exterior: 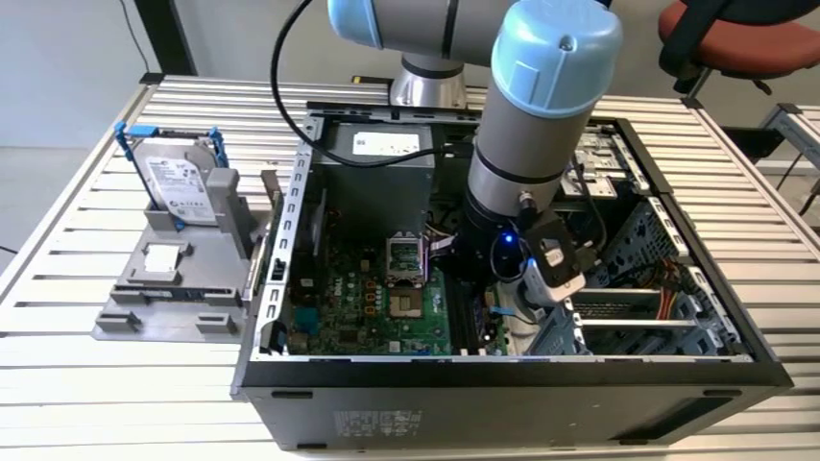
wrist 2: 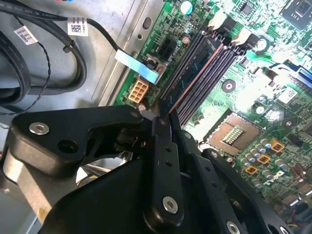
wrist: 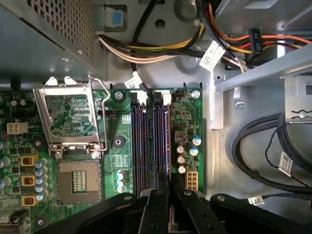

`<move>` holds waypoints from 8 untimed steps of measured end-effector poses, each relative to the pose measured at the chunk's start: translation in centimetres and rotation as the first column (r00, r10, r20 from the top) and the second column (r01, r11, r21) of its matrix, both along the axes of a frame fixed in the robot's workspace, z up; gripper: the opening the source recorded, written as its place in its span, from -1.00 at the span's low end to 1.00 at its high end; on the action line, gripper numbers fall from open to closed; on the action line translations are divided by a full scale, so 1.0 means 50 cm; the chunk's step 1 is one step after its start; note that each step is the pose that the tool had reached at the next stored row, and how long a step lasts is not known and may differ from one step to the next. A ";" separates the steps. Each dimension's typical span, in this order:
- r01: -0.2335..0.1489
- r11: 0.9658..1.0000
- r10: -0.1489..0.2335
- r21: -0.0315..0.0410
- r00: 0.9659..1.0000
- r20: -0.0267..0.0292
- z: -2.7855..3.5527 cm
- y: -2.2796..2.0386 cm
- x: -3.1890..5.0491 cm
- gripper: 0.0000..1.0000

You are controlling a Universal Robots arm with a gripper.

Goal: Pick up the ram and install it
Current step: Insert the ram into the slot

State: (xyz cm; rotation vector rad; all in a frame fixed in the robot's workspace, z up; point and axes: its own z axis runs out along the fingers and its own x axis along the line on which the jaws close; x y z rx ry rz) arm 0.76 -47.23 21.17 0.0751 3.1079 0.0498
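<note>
Two black, bolted fingers (wrist 2: 162, 146) of the tool (wrist 2: 169, 117) are pressed together on the near end of the ram (wrist 2: 195, 73), a thin dark blue-green circuit strip with a coppery edge.

Second wrist view: the strip is seen on its flat face, running along the long black plastic slots (wrist 2: 210, 73). How deep it sits cannot be told.

First wrist view: the tool (wrist: 169, 197) is over the slots (wrist: 141, 146), and the ram (wrist: 169, 146) reads edge-on as a thin line. Around them:
- a green motherboard (wrist: 187, 109)
- a square pin-grid processor socket (wrist: 78, 183)
- a hinged bright metal frame (wrist: 68, 117)
- thick black cables (wrist: 253, 141)

Exterior view: the grey arm (exterior: 525, 144) stands down inside the open black computer case (exterior: 513, 370) on the slatted metal desk (exterior: 64, 288). A silver hard drive in a blue frame (exterior: 180, 182) stands upright on a grey stand (exterior: 167, 298), at the exterior view's left.
</note>
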 end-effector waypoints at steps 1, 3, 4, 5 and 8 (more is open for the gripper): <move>0.000 1.000 0.000 0.000 1.000 0.000 0.000 0.0002 0.000 -1.00; 0.000 1.000 0.000 0.000 1.000 0.000 0.000 0.0003 0.000 -1.00; 0.000 1.000 0.000 0.000 1.000 0.000 0.000 0.0003 0.000 -1.00; 0.000 1.000 0.000 0.000 1.000 0.000 0.000 0.0003 0.000 -1.00; 0.001 1.000 -0.001 0.000 1.000 0.000 0.000 0.0003 0.000 -1.00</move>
